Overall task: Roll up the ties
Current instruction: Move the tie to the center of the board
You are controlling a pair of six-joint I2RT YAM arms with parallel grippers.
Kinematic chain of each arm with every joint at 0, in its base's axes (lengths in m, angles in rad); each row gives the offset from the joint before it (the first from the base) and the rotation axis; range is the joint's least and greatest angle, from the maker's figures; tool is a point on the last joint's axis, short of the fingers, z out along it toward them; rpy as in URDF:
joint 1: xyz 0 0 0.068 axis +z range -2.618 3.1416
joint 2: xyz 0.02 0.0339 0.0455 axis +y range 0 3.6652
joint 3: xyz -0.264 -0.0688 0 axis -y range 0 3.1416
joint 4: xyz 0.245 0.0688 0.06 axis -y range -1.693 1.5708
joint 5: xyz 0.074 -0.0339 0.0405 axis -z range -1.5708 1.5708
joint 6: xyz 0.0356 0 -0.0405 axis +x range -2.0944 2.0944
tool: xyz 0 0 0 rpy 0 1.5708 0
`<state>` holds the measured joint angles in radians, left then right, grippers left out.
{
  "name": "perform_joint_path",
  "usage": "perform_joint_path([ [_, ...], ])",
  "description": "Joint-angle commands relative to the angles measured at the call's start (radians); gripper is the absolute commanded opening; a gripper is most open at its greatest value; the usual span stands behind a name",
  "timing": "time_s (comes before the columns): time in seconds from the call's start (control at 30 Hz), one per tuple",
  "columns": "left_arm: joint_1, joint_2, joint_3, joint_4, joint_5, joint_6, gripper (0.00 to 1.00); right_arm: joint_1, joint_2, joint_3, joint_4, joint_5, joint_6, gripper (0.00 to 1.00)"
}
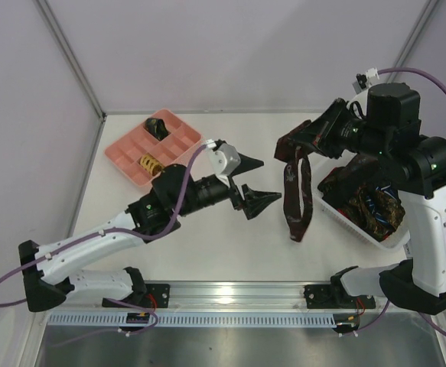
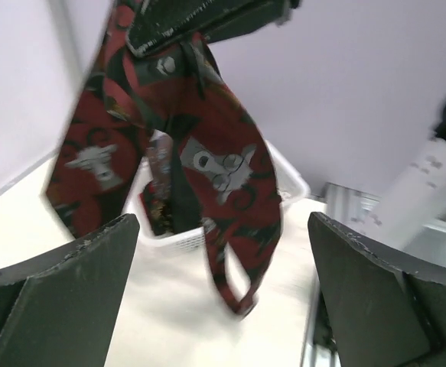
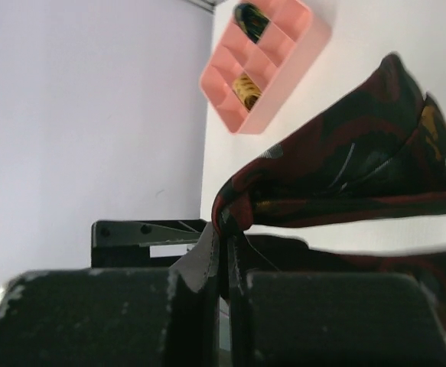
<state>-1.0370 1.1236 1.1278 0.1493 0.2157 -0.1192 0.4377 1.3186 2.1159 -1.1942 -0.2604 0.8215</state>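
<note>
My right gripper (image 1: 289, 145) is shut on a dark red patterned tie (image 1: 295, 191) and holds it up, so it hangs in a loop with its low end well above the table. In the right wrist view the fabric (image 3: 345, 164) is pinched between the closed jaws. My left gripper (image 1: 252, 183) is open and empty, just left of the hanging tie. In the left wrist view the tie (image 2: 207, 160) hangs ahead, between my spread fingers (image 2: 62, 298). More ties (image 1: 372, 206) lie heaped in the white mesh basket (image 1: 387, 241).
A pink compartment tray (image 1: 127, 153) sits at the back left with a rolled dark tie (image 1: 158, 126) and a rolled yellow one (image 1: 150, 163) in separate compartments. The metal rail runs along the near edge. Walls close in at left and right.
</note>
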Motion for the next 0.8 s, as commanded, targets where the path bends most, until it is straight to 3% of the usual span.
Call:
perform_joint_path([
  [0.0, -0.089, 0.027, 0.079, -0.008, -0.399, 0.107, 1.0, 0.007, -0.021, 0.01, -0.068, 0.13, 0.065, 0.0],
  [0.07, -0.146, 0.051, 0.102, -0.002, -0.554, 0.102, 1.0, 0.009, -0.021, 0.019, -0.102, 0.19, 0.085, 0.0],
  [0.2, -0.192, 0.119, 0.165, -0.034, -0.68, 0.118, 1.0, 0.012, -0.013, 0.027, -0.159, 0.303, 0.143, 0.0],
  [0.3, -0.245, 0.18, 0.207, -0.01, -0.752, 0.22, 1.0, 0.015, -0.012, 0.021, -0.179, 0.363, 0.212, 0.0],
  [0.43, -0.27, 0.196, 0.167, 0.096, -0.733, 0.3, 1.0, 0.019, 0.001, 0.03, -0.182, 0.398, 0.255, 0.0],
  [0.77, -0.288, 0.292, 0.196, 0.173, -0.702, 0.299, 1.0, 0.024, 0.028, 0.07, -0.177, 0.394, 0.272, 0.0],
])
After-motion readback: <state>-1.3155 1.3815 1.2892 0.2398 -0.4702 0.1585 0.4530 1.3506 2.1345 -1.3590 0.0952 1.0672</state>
